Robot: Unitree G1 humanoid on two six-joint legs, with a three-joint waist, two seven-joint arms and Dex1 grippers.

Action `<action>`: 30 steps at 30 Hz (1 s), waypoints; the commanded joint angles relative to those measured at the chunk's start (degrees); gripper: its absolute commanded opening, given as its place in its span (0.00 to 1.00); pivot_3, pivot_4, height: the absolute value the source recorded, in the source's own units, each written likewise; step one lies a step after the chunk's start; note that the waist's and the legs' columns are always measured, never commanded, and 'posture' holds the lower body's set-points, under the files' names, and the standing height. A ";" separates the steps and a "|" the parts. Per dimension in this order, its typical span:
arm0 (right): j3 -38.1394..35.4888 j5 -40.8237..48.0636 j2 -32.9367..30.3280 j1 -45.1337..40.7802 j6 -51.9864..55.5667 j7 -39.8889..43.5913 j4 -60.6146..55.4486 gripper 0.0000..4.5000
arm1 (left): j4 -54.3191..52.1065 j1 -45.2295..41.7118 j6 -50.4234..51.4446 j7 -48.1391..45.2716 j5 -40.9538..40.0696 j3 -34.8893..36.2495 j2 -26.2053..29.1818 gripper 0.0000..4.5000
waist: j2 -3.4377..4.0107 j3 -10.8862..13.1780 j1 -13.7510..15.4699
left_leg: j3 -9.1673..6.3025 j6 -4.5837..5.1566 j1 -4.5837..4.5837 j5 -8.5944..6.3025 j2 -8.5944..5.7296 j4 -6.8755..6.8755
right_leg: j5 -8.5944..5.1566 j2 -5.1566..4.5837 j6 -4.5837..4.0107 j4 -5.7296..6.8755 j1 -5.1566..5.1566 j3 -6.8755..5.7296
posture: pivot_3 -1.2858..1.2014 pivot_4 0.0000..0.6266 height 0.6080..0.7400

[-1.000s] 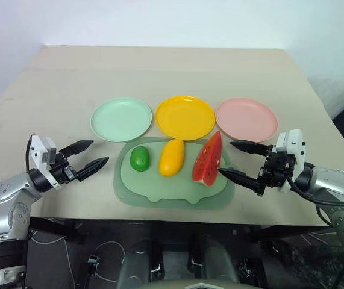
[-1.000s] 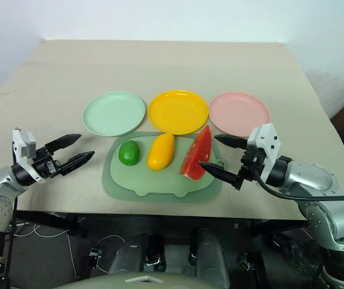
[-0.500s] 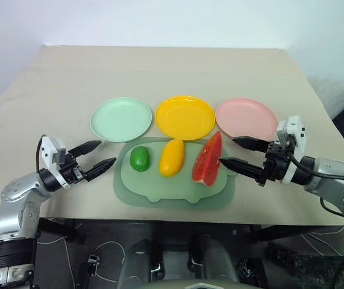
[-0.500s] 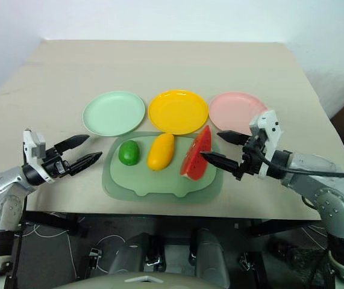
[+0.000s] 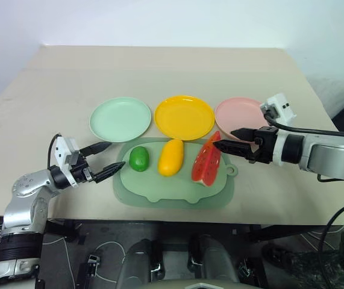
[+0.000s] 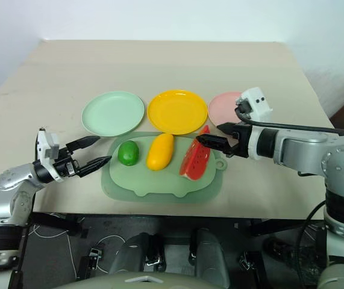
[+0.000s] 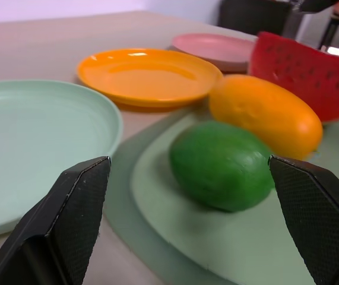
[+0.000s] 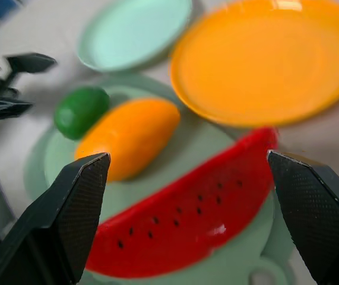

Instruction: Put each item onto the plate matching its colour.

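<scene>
The head views showed the whole beige tabletop (image 5: 178,69) with three plates in a row: the mint green plate (image 5: 120,118), the yellow plate (image 5: 184,116) and the pink plate (image 5: 239,112), each with nothing on it. In front of them lay the pale green mat (image 5: 172,189), carrying the lime (image 5: 138,159), the mango (image 5: 171,157) and the watermelon wedge (image 5: 206,161) side by side, the wedge standing on its rind. The left gripper (image 5: 107,159) was positioned level at the mat's left edge, fingers spread wide and holding nothing, aimed at the lime. The right gripper (image 6: 211,134) hung over the top of the wedge, also wide open and holding nothing. The left wrist view gave a low side look at the lime between its own fingers (image 7: 68,219), with the mango and wedge lined up behind it. The right wrist view looked down on the wedge's red, seeded face (image 8: 187,219), which lay between its own fingers (image 8: 314,208), and also caught the left gripper beside the lime.
</scene>
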 commanded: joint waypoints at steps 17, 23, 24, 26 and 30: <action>19.74 32.67 -2.35 -5.09 -10.90 -41.27 8.98 1.00 | -0.53 -2.77 -2.78 0.63 2.46 -2.80 -2.73 0.99 | 0.01 0.00 -0.07 | 0.12 0.00 0.01 0.02 0.01 0.00 | 0.10 0.03 0.23 0.09 -0.03 0.07 | 0.52 0.24 0.67; 23.59 32.67 -1.48 -7.44 -10.86 -43.70 9.09 1.00 | -2.56 -2.91 -0.77 2.21 2.21 -2.95 -2.77 0.99 | 0.01 0.00 -0.09 | 0.12 0.00 0.03 0.02 0.01 0.01 | 0.07 0.04 0.29 0.10 0.00 0.08 | 0.52 0.24 0.67; 24.14 32.67 -1.95 -7.67 -10.59 -43.88 9.34 1.00 | -2.19 -2.88 -0.93 2.18 2.21 -2.84 -2.76 0.99 | 0.01 0.00 -0.09 | 0.12 0.00 0.03 0.02 0.02 0.01 | 0.07 0.04 0.29 0.10 0.00 0.08 | 0.52 0.24 0.67; 24.84 32.67 -2.63 -7.90 -10.26 -43.97 9.75 1.00 | -1.61 -2.75 -1.29 2.07 2.27 -2.71 -2.76 0.99 | 0.01 0.00 -0.03 | 0.12 0.00 0.03 0.02 0.02 0.01 | 0.07 0.05 0.29 0.10 0.00 0.09 | 0.52 0.24 0.67; 26.57 32.67 -4.05 -8.82 -9.15 -43.47 9.90 1.00 | -0.70 -2.21 -2.31 1.69 2.40 -2.51 -2.92 0.99 | 0.01 -0.01 0.00 | 0.12 0.00 0.03 0.02 0.01 0.02 | 0.07 0.04 0.29 0.09 0.00 0.09 | 0.52 0.24 0.67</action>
